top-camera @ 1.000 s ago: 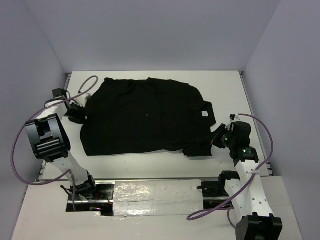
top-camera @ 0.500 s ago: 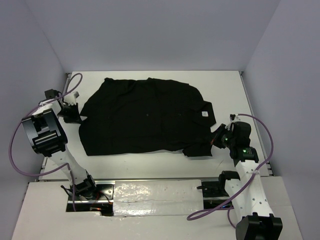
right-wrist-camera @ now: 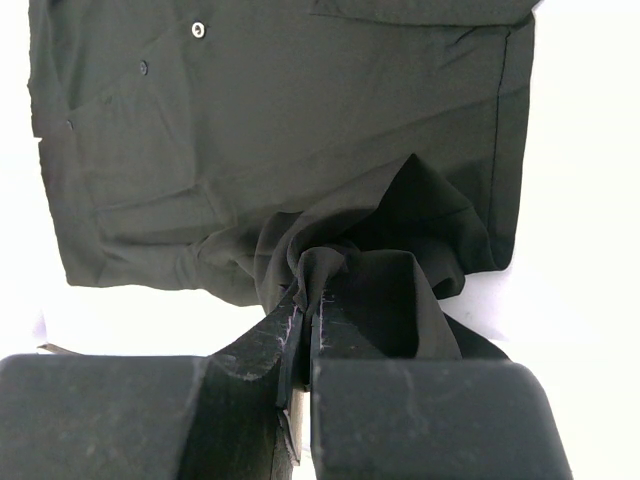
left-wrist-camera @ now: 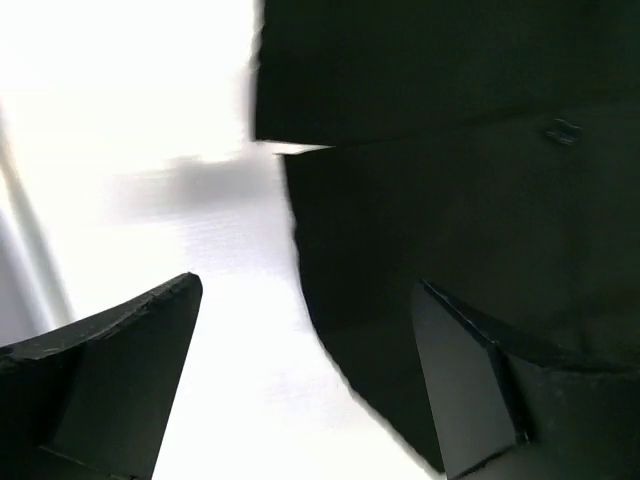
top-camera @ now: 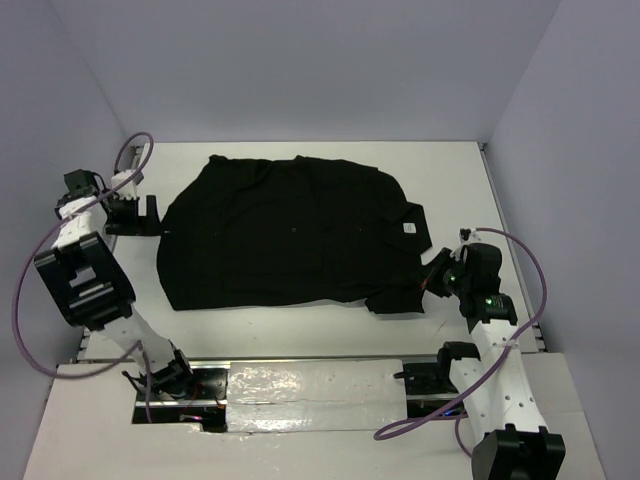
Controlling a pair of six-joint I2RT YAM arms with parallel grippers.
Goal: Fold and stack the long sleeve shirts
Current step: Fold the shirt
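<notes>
Your shirt point(top-camera: 290, 235) lies spread flat across the middle of the table point(top-camera: 455, 170). It looks light and limp, so expect it to sag, crease and slide over itself wherever you lift it. Take it at a hem or seam corner with a deep bite, not at mid-panel cloth. Your right gripper point(right-wrist-camera: 305, 318) is clamped on a bunched fold at the shirt's near right corner. Your left gripper point(left-wrist-camera: 305, 290) is spread wide and empty at the shirt's left edge
</notes>
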